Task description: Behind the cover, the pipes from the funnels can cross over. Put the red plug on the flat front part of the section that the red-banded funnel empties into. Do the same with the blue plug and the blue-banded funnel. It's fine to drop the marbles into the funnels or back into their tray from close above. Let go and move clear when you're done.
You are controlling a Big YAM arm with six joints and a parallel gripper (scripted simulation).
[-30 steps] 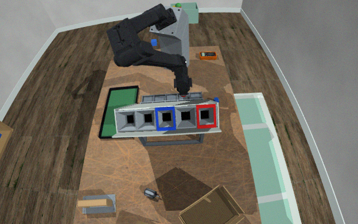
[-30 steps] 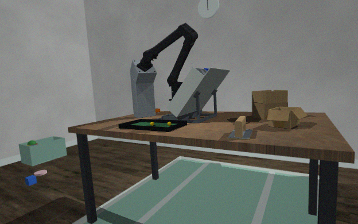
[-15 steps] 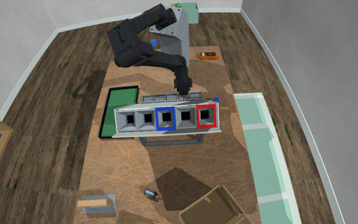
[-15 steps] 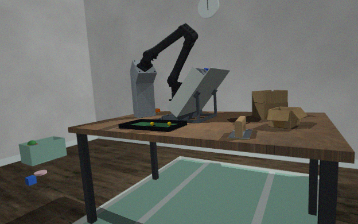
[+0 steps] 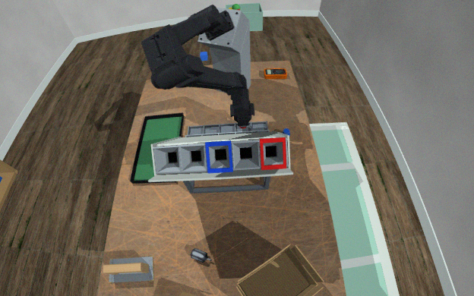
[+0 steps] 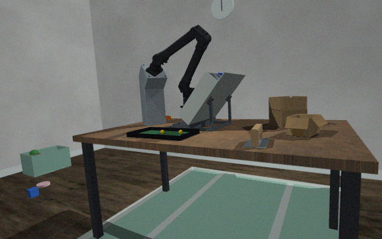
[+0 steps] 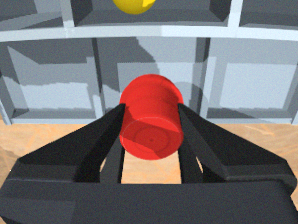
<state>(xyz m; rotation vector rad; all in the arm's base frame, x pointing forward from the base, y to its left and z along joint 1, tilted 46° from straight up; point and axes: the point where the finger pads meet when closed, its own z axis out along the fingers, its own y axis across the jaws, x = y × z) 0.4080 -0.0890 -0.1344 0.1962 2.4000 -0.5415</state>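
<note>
My gripper [image 7: 151,112] is shut on the red plug [image 7: 150,117] and holds it just above the flat front part of a grey tray section [image 7: 152,84]. In the overhead view my gripper [image 5: 243,125] is low behind the slanted funnel cover, over the sectioned tray [image 5: 228,128]. The blue-banded funnel [image 5: 219,155] is the middle one and the red-banded funnel [image 5: 273,152] is at the right end. The blue plug [image 5: 285,131] stands beside the cover's right end. Two yellow marbles [image 6: 162,132] [image 6: 180,132] lie in the green tray [image 6: 163,133].
An orange meter [image 5: 275,73] lies behind the tray. Cardboard boxes [image 6: 295,117], a wooden block on a plate [image 6: 256,136] and a small dark tool [image 5: 200,256] sit at the table's other end. The arm's grey pedestal [image 6: 152,95] stands behind the green tray.
</note>
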